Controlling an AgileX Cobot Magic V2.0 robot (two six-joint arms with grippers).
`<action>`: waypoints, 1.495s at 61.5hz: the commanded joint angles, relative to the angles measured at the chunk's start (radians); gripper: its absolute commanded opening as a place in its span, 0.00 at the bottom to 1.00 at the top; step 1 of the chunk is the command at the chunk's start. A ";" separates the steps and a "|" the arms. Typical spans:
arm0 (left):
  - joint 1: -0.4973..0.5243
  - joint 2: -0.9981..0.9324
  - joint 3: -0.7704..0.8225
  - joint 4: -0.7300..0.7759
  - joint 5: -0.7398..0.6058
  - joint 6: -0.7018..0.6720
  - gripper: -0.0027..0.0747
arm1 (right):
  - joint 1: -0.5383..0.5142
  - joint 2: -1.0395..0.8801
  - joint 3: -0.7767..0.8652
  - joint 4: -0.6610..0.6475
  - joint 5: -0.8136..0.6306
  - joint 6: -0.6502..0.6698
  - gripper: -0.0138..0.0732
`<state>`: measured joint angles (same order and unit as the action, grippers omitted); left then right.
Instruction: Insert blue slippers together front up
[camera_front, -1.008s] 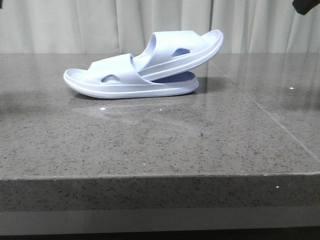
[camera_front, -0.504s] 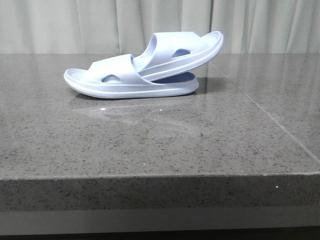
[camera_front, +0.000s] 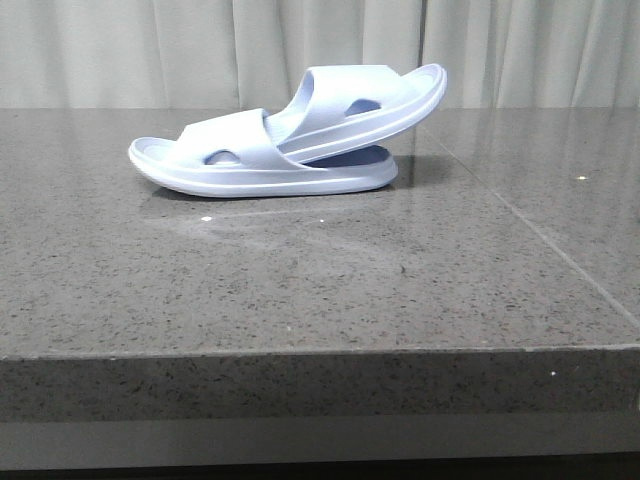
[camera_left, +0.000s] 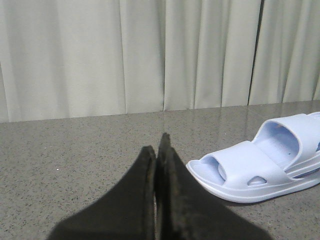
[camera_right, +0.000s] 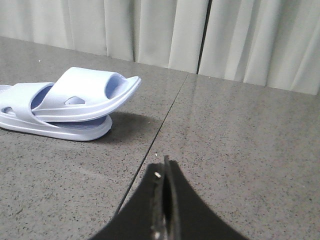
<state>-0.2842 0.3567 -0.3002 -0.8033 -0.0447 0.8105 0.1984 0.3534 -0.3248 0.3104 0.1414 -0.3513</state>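
The two blue slippers (camera_front: 270, 150) lie nested at the back middle of the grey stone table (camera_front: 300, 290). The lower one (camera_front: 250, 175) rests flat on its sole. The upper one (camera_front: 370, 100) is pushed under the lower one's strap and tilts up to the right. Both also show in the left wrist view (camera_left: 260, 165) and the right wrist view (camera_right: 65, 107). My left gripper (camera_left: 156, 145) is shut and empty, apart from the slippers. My right gripper (camera_right: 164, 167) is shut and empty, well clear of them. Neither gripper shows in the front view.
Pale curtains (camera_front: 200, 50) hang behind the table. A thin seam (camera_front: 530, 235) runs through the tabletop on the right. The table's front edge (camera_front: 320, 350) is near the camera.
A dark piece of the right arm at the top right corner has left the front view. The slippers have not moved.
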 joint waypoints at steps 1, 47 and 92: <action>-0.009 0.002 -0.025 -0.002 -0.038 -0.001 0.01 | 0.002 -0.015 -0.019 0.007 -0.079 -0.007 0.09; -0.009 0.003 -0.021 -0.023 -0.031 -0.001 0.01 | 0.002 -0.016 -0.019 0.007 -0.080 -0.007 0.09; 0.022 -0.106 0.053 0.803 0.032 -0.671 0.01 | 0.002 -0.016 -0.019 0.007 -0.079 -0.007 0.09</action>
<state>-0.2799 0.2742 -0.2471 -0.1064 0.0482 0.2689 0.1984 0.3326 -0.3147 0.3123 0.1431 -0.3513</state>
